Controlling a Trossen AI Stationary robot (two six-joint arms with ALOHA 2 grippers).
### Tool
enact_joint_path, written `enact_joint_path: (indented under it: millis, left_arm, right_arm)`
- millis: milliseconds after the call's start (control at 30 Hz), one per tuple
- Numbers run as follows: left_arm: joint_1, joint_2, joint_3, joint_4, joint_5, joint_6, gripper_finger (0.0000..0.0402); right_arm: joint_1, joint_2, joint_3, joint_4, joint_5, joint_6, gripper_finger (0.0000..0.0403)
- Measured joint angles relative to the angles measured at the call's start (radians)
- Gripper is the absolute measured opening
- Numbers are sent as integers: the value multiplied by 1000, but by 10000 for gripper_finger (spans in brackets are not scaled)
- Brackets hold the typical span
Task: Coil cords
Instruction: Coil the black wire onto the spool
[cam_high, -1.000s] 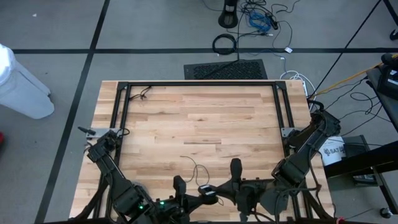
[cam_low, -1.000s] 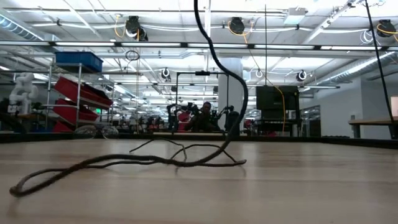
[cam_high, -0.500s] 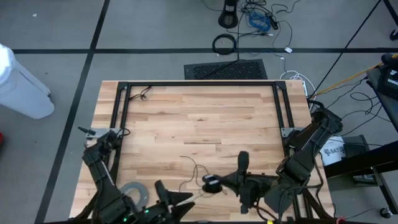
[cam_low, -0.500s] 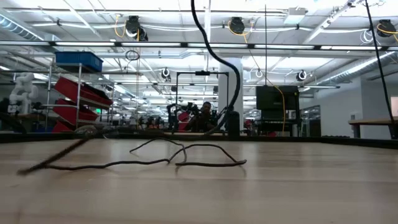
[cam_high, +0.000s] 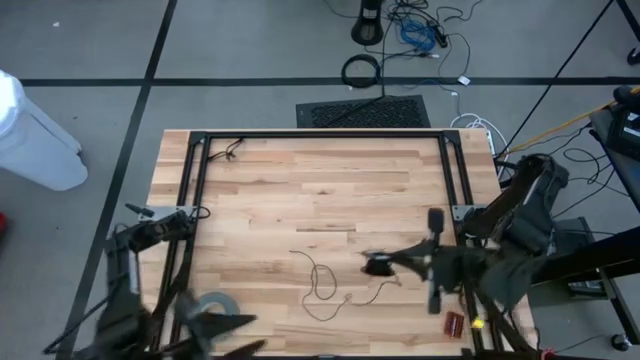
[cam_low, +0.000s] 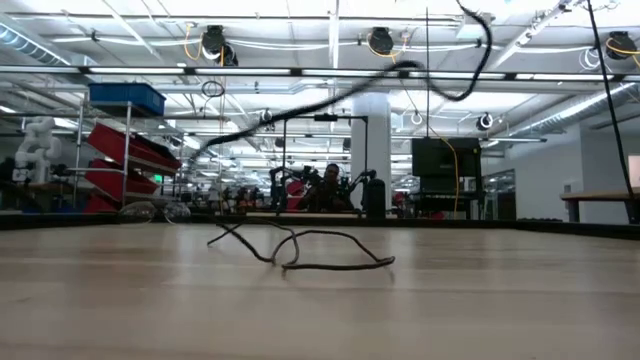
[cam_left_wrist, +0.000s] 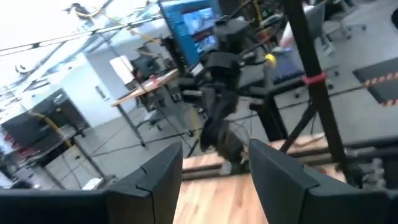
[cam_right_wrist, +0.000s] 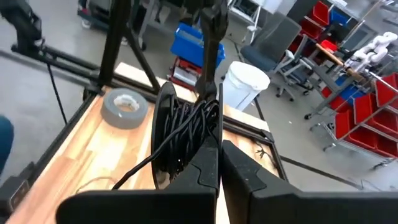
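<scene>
The cord is a thin dark wire lying in loose loops on the wooden table near its front middle; the low view shows those loops too. It ends at a small black disc with wire wound on it. My right gripper is shut on that disc, right of the loops. My left gripper is open at the near left corner, with nothing between its fingers. My right gripper pinches the wound disc at its near rim between its two shut fingers. The fingers come about level from the table's right side. The disc stands on edge, lifted clear of the table. A strand of wire runs slack from it down to the boards.
A wide grey tape roll lies by my left gripper and shows in the right wrist view. A black frame borders the table's far, left and right sides. A small red thing lies near right. A white bin stands off the table's left.
My left gripper has opened, let go at the front middle, and drawn back and up toward the near left corner. My right gripper has carried the disc up and toward the table's right. The wire's near stretch has been lifted off the boards; its far loops have stayed.
</scene>
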Motion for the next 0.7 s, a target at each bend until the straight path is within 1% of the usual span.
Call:
enact_joint_path:
  millis: [67, 133, 200, 300, 367, 433, 500, 567, 633, 700]
  left_arm:
    - [40, -7, -1, 37, 107, 16, 189]
    - [83, -7, -5, 39, 226, -27, 189]
    - [131, -13, -6, 20, 320, -70, 189]
    - [220, -21, -5, -89, 471, -205, 189]
    - [299, -4, -22, -152, 627, -318, 189]
    - [380, 33, -65, -128, 793, -367, 185]
    - [458, 91, -107, -21, 924, -354, 178]
    - [532, 153, -127, 121, 980, -340, 171]
    - [594, 194, -127, 227, 984, -338, 163]
    - [646, 214, -127, 267, 966, -320, 157]
  right_arm:
    - [12, -41, 0, -11, -2, 1, 0]
    - [29, -86, 0, -36, -5, -10, 0]
    - [48, -135, 0, -82, -6, -18, 0]
    - [73, -198, 0, -196, -5, 10, 0]
    - [84, -231, 0, -278, -5, 60, 0]
    - [95, -257, 0, -353, -5, 105, 0]
    - [103, -276, 0, -409, -5, 143, 0]
    - [108, -287, 0, -441, -5, 180, 0]
    - [112, -291, 0, -458, -5, 209, 0]
    - [120, -293, 0, -472, -5, 250, 0]
